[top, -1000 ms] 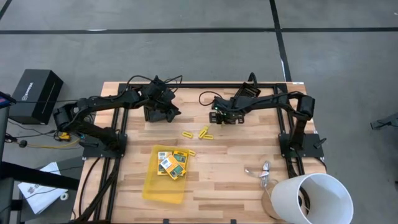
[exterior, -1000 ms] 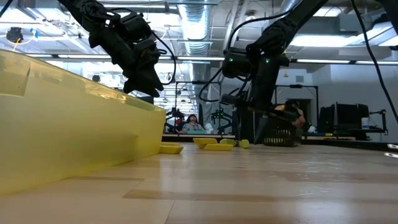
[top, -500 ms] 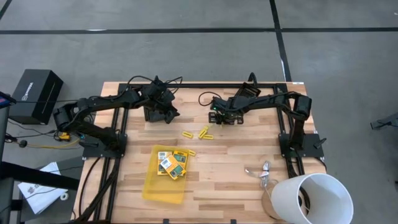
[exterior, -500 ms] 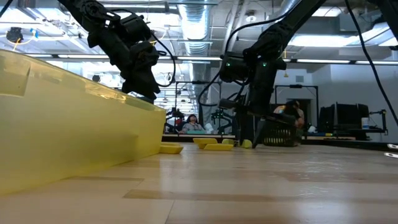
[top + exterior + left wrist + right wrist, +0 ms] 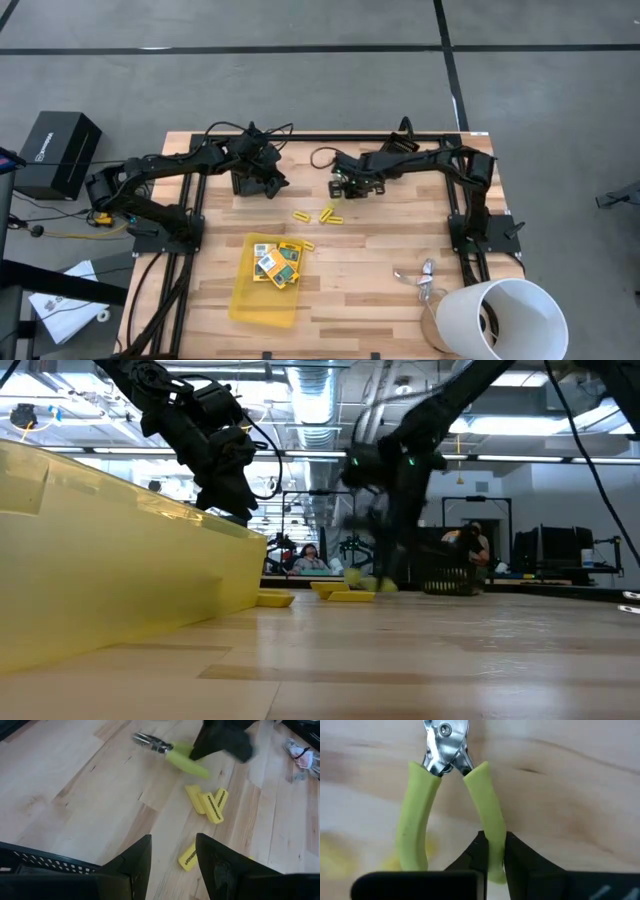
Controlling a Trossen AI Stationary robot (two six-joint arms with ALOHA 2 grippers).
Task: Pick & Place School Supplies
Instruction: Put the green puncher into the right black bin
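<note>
Item: scissor-like tool with yellow-green handles point(image 5: 445, 795), at upper centre of the high frame on the desk point(image 5: 380, 250). Right tool point(image 5: 492, 851) was clamped on one handle only. Probably light, rigid, hinged and smooth-sleeved; might swing. Left tool point(image 5: 172, 857) stood parted, empty, at upper left.

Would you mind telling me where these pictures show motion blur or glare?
Low view: the right arm is smeared by motion, and ceiling lights glare behind it. Right wrist view: the wooden table is streaked, while the green-handled tool stays sharp. High view: sharp throughout.
</note>
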